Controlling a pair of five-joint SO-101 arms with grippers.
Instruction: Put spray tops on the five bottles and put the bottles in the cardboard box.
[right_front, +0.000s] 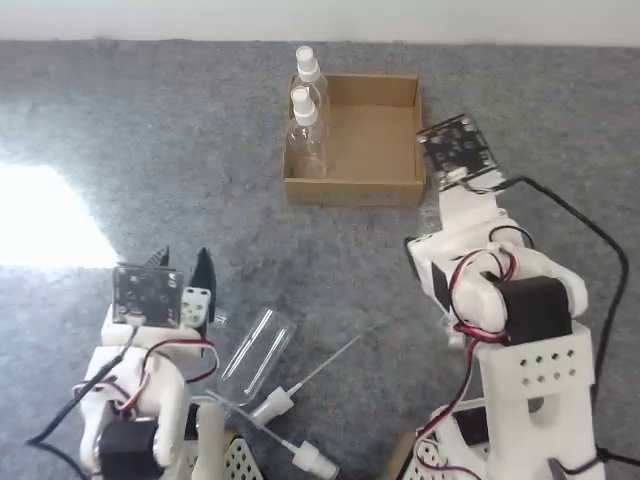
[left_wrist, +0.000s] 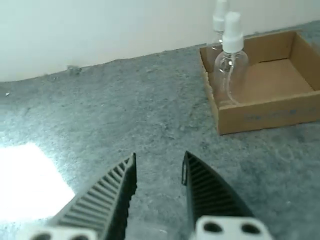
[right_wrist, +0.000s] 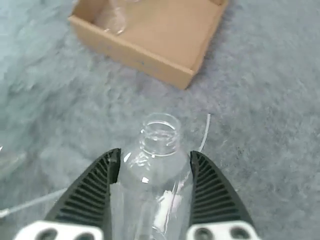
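Note:
A cardboard box (right_front: 375, 140) stands at the far middle of the table. Two clear bottles with white spray tops (right_front: 306, 130) stand upright in its left side, also seen in the left wrist view (left_wrist: 230, 65). My right gripper (right_wrist: 155, 154) is shut on an uncapped clear bottle (right_wrist: 159, 150), neck pointing toward the box (right_wrist: 150, 40). My left gripper (left_wrist: 159, 172) is open over a clear bottle lying on the carpet at the near left (right_front: 180, 262). Another uncapped bottle (right_front: 256, 352) lies on its side near it. Two loose spray tops (right_front: 275, 402) (right_front: 312, 460) with thin tubes lie by the front edge.
The right arm (right_front: 500, 300) rises at the right, its wrist just beside the box's right wall. A thin loose tube (right_wrist: 204, 134) lies on the carpet beyond the held bottle. Grey carpet (right_front: 150, 130) covers the table, with a bright light patch at the left.

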